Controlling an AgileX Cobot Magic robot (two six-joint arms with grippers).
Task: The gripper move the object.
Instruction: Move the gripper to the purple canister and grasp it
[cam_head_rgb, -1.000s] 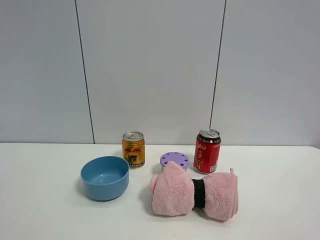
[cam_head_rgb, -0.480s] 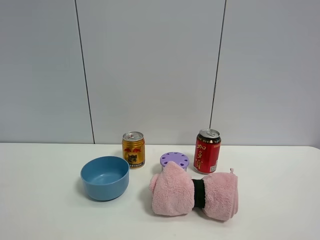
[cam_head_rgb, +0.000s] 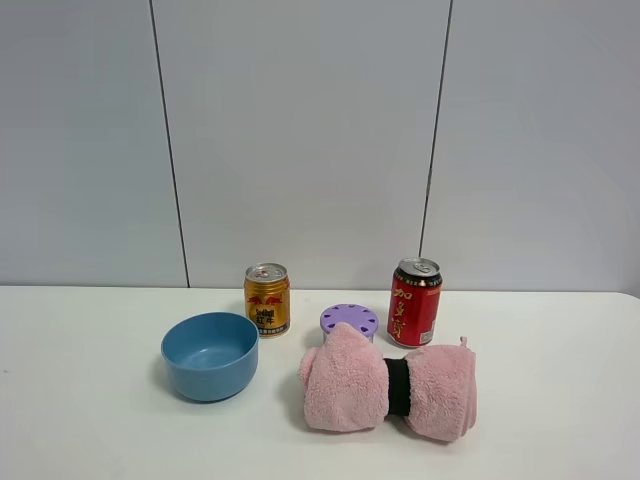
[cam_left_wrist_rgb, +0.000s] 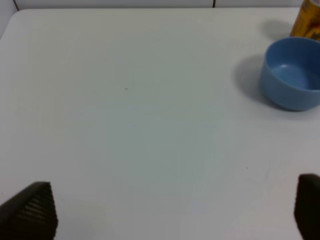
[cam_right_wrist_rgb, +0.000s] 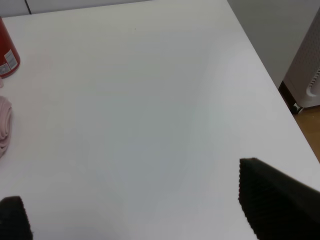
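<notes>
The lilac-lidded tub (cam_head_rgb: 349, 321) stands on the white table between the gold can (cam_head_rgb: 267, 299) and the red can (cam_head_rgb: 415, 302), partly hidden behind a rolled pink towel (cam_head_rgb: 388, 383). Neither arm shows in the exterior high view. In the left wrist view my left gripper (cam_left_wrist_rgb: 170, 212) is open over bare table, its black fingertips (cam_left_wrist_rgb: 31, 212) wide apart, empty. In the right wrist view my right gripper (cam_right_wrist_rgb: 145, 205) is open and empty, fingertips (cam_right_wrist_rgb: 272, 197) wide apart above bare table. The tub shows in neither wrist view.
A blue bowl (cam_head_rgb: 210, 355) sits left of the tub, also in the left wrist view (cam_left_wrist_rgb: 292, 74) beside the gold can (cam_left_wrist_rgb: 309, 20). The right wrist view shows the red can's edge (cam_right_wrist_rgb: 7, 52), the towel's edge (cam_right_wrist_rgb: 4, 125) and the table's right edge (cam_right_wrist_rgb: 270, 80). A grey panelled wall stands behind.
</notes>
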